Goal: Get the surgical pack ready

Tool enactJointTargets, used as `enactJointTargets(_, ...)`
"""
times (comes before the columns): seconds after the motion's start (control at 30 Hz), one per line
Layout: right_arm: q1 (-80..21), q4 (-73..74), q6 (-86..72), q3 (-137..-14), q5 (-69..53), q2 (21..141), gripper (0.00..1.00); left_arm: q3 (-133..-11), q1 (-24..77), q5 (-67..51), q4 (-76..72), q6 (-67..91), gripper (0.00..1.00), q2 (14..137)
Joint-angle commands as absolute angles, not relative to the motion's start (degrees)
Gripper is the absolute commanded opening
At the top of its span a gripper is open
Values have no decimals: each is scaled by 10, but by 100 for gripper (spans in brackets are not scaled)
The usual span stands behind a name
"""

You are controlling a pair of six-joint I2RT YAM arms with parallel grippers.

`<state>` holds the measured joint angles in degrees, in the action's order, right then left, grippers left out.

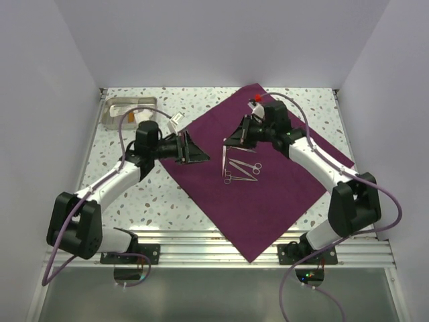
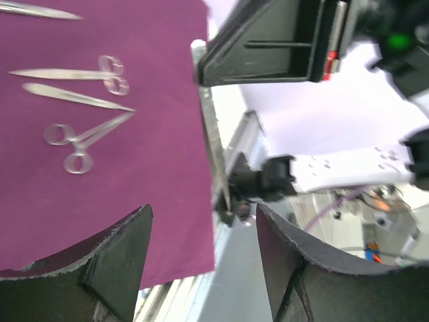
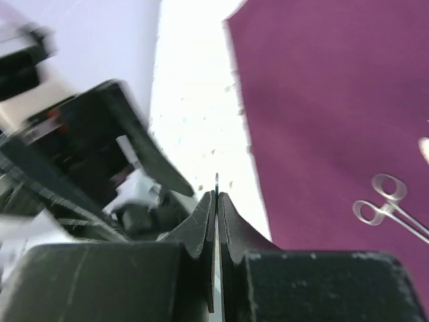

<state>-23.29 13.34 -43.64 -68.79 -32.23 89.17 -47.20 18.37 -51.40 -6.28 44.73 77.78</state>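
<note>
Right gripper is pinched fully closed on a thin metal instrument, which is held about level above the cloth, left of the tools already laid out. The left gripper stands wide apart near it, with nothing between its fingers. The surgical pack lies spread flat as a large maroon sheet, set cornerwise across the middle and right of the table, with a small cluster of scissors and clamps near its centre. I judge the cloth light, soft and limp, apt to drape and slide on the smooth top. It is best pinched at a corner or free edge, away from the steel, and a sharp lift could shift the instruments. Only the overhead view shows the whole sheet, both arms and the tray at the far left. The left wrist view shows the length of the held piece. The right wrist view gives it edge-on, a sliver between closed pads.
</note>
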Motion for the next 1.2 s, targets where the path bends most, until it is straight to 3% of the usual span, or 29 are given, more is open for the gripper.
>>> enactJointTargets(0.0,-240,3,-394,-649,-485,854,0,-426,209,-563,-224,547,66,731)
enactJointTargets(0.23,-265,-87,-453,-622,-529,835,0,-359,239,-533,-344,648,61,708)
enactJointTargets(0.57,-276,-156,-504,-620,-558,851,0,-365,257,-519,-401,687,47,739)
enactJointTargets(0.73,-279,-170,-519,-624,-558,867,0,-381,259,-522,-425,699,22,762)
enactJointTargets(0.8,-279,-174,-526,-635,-556,879,0,-385,259,-524,-424,698,4,767)
enactJointTargets(0.9,-279,-154,-535,-655,-536,892,0,-403,251,-526,-392,682,0,781)
enactJointTargets(1.03,-265,-8,-495,-709,-416,905,47,-425,204,-518,-358,677,0,795)
enactJointTargets(1.1,-230,173,-470,-756,-319,909,62,-432,145,-502,-311,665,0,795)
enactJointTargets(1.17,-196,265,-461,-771,-239,919,68,-456,98,-466,-246,643,0,800)
